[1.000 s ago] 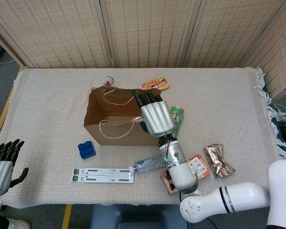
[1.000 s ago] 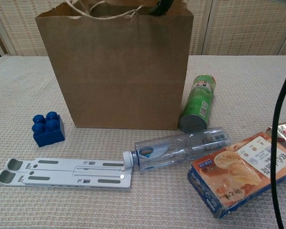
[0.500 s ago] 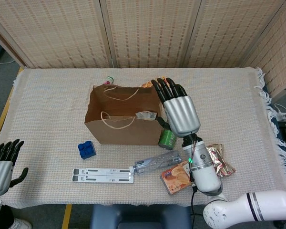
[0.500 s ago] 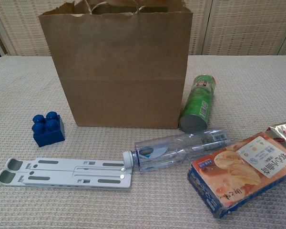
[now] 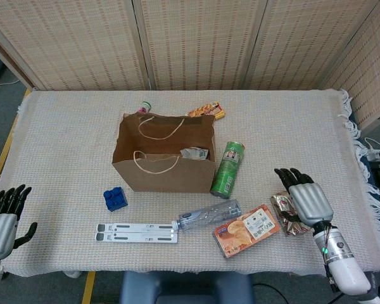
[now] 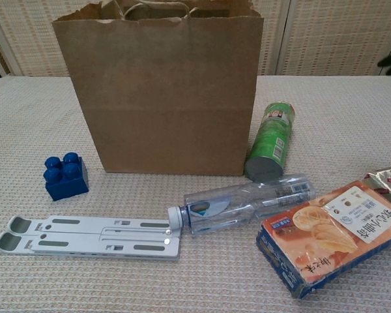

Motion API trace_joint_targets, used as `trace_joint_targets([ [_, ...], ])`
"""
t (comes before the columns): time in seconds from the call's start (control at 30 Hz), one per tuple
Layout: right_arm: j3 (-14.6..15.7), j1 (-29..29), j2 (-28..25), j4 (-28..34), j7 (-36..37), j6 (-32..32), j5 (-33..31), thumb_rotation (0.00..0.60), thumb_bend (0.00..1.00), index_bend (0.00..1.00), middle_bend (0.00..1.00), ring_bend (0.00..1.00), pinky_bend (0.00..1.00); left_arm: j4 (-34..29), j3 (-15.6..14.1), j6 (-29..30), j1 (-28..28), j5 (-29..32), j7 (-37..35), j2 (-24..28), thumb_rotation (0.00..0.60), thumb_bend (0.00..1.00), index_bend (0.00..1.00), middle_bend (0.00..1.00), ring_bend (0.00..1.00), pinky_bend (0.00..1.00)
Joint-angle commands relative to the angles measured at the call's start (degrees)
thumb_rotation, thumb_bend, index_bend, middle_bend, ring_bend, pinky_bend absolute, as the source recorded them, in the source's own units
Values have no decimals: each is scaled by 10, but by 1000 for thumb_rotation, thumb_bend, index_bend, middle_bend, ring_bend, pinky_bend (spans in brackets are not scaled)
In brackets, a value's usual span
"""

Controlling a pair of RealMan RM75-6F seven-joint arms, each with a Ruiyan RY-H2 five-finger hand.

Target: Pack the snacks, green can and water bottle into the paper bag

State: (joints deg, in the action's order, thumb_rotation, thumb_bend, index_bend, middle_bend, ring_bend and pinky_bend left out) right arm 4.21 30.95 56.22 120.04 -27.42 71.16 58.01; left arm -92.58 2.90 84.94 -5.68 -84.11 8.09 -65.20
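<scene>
The right robot hand [image 5: 302,201] hangs with fingers spread and empty over the shiny snack pouch [image 5: 286,212] near the bench's front right corner. The left robot hand [image 5: 3,218] sits off the front left corner, fingers apart, holding nothing. Left of the pouch, the orange snack box [image 5: 246,228] lies along the front edge, beside the toppled water bottle [image 5: 207,215]. The green can [image 5: 227,168] lies against the open paper bag [image 5: 163,159] mid-bench.
</scene>
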Motion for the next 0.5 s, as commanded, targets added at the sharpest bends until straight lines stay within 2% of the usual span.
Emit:
trace_joint_targets([
  [0.03, 31, -13, 22, -59, -1, -75, -70, 600, 99, 0, 64, 34, 163, -1, 0, 0, 0, 2, 2, -1, 600, 358, 0, 0, 0, 0],
  [0.23, 35, -2, 50, -76, -42, -102, -98, 600, 40, 0, 24, 0, 89, -2, 1, -1, 0, 3, 1, 0, 600, 358, 0, 0, 0, 0],
  [0.5, 40, 7, 87, -81, -110, -90, -132, 600, 24, 0, 10, 0, 85, 0, 0, -3, -1, 0, -6, 2, 600, 358, 0, 0, 0, 0],
])
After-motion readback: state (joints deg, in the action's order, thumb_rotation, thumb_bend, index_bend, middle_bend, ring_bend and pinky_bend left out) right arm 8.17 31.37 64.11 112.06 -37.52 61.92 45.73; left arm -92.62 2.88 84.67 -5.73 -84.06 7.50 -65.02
